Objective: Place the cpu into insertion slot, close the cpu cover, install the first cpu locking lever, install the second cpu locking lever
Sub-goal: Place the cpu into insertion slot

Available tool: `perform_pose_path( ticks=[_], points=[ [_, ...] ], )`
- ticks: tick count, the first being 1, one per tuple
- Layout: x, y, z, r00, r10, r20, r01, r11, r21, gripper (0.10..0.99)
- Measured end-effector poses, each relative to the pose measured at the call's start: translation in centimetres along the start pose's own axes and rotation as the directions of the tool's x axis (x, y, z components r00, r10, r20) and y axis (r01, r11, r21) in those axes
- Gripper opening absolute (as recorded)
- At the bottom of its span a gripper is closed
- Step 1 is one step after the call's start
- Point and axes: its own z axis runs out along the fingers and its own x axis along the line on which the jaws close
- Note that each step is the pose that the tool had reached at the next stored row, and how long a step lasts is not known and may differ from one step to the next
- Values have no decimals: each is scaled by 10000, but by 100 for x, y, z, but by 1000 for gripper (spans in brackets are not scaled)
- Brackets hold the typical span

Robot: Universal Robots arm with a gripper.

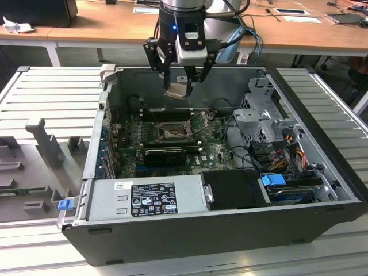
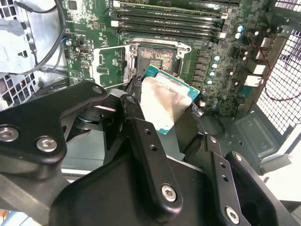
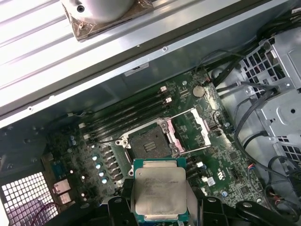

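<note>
My gripper (image 1: 179,86) hangs above the open computer case, shut on the cpu (image 1: 177,90), a small flat square chip with a dull silver face. Both wrist views show the cpu (image 3: 159,189) (image 2: 165,102) pinched between the black fingers (image 2: 134,120), held above the board and short of the socket. The insertion slot (image 3: 149,143) (image 2: 156,59) (image 1: 169,134) lies bare below, dark and fine-pinned. Its cpu cover (image 3: 190,131) (image 2: 109,66), a thin silver frame, stands swung open beside the slot. The locking levers (image 1: 200,122) stick up as thin wires around the socket.
Black memory slots (image 3: 124,117) run beside the socket. More black memory slots (image 1: 165,154), with a module in them, lie nearer the power supply (image 1: 144,198). The drive cage and cables (image 1: 270,126) fill the exterior view's right. The case walls (image 1: 190,75) ring the board.
</note>
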Motion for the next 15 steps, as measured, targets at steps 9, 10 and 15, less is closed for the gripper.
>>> perform_pose_path(
  ticks=[9,10,15],
  points=[
    [0,0,1,9995,324,29,-324,9995,-7,525],
    [0,0,2,9986,531,49,-531,9986,-9,525],
    [0,0,6,9927,1202,107,-1202,9927,-27,525]
  ],
)
